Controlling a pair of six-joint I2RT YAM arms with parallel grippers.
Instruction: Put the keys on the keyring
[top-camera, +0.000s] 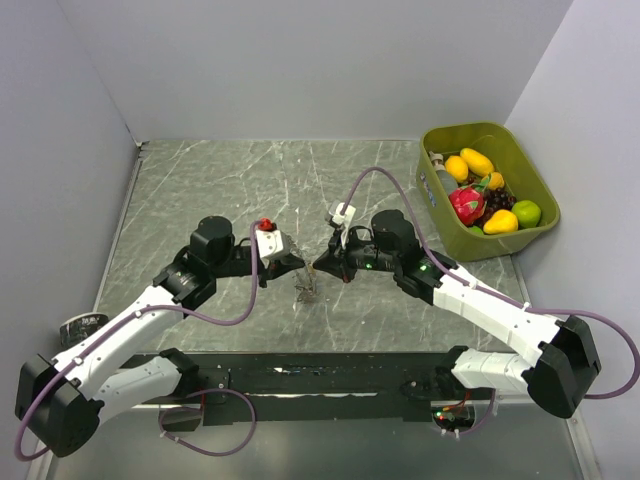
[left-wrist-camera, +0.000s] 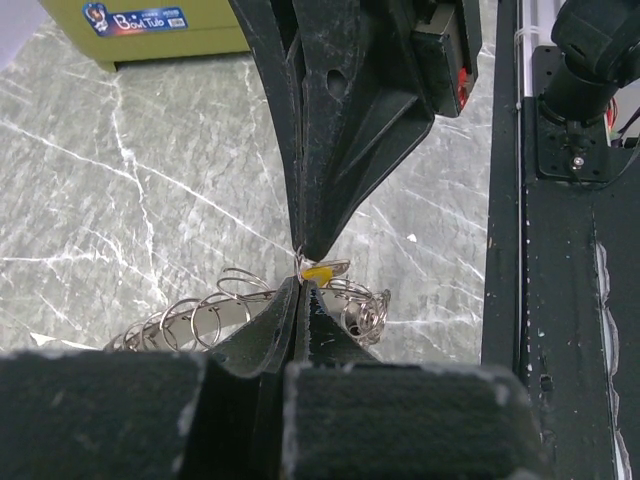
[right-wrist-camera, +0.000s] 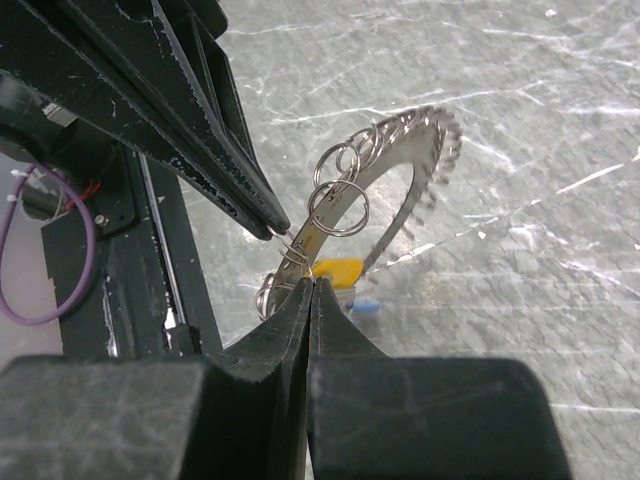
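The keyring (right-wrist-camera: 400, 160) is a flat grey band strung with several small wire loops. It stands tilted, its far end towards the marble, and is also seen in the left wrist view as the keyring (left-wrist-camera: 200, 315) and from above as the keyring (top-camera: 307, 290). My left gripper (right-wrist-camera: 275, 228) is shut, pinching a small wire loop on the band's near end. My right gripper (right-wrist-camera: 313, 283) is shut tip to tip against it, seemingly on the yellow key (right-wrist-camera: 335, 270). A blue key (right-wrist-camera: 365, 303) shows just behind. From the left wrist, the left gripper (left-wrist-camera: 298, 283) meets the right gripper (left-wrist-camera: 303, 250) over the yellow key (left-wrist-camera: 322, 270).
An olive tub (top-camera: 490, 190) of plastic fruit stands at the back right. A black rail (top-camera: 330, 380) runs along the near edge between the arm bases. Purple cables loop off both arms. Grey walls close in the left, right and back.
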